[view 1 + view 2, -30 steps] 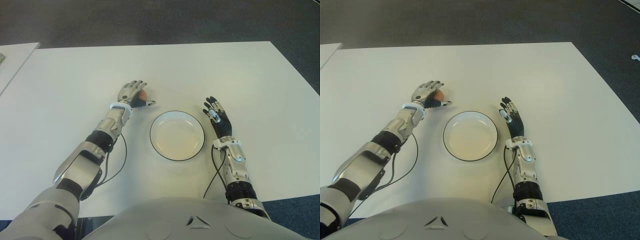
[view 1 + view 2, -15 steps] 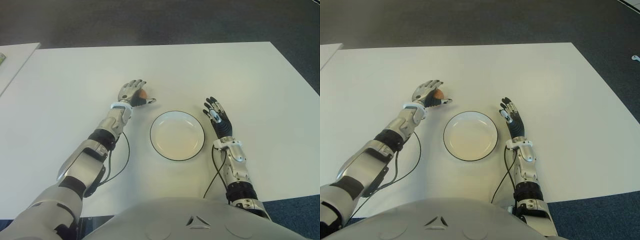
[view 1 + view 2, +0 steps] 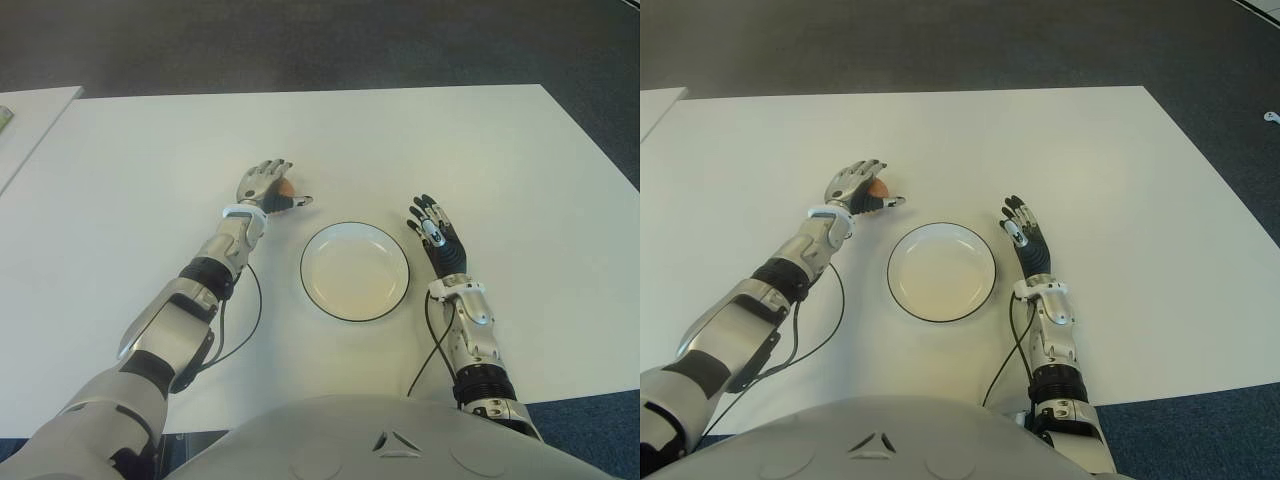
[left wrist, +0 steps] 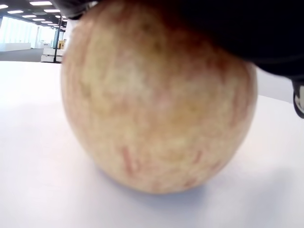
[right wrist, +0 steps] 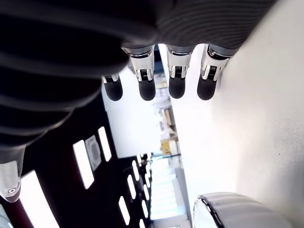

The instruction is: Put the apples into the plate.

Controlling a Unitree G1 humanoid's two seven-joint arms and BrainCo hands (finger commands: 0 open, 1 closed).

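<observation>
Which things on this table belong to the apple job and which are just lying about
For the job:
- apple, sitting on the table under the left hand, whose fingers reach over it
- plate, nothing in it

Just there:
- right hand, open, to the right of the plate
- white table
- second table's corner at far left

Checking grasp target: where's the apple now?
The reddish-yellow apple sits on the white table under the left hand, left of and beyond the empty black-rimmed white plate.
</observation>
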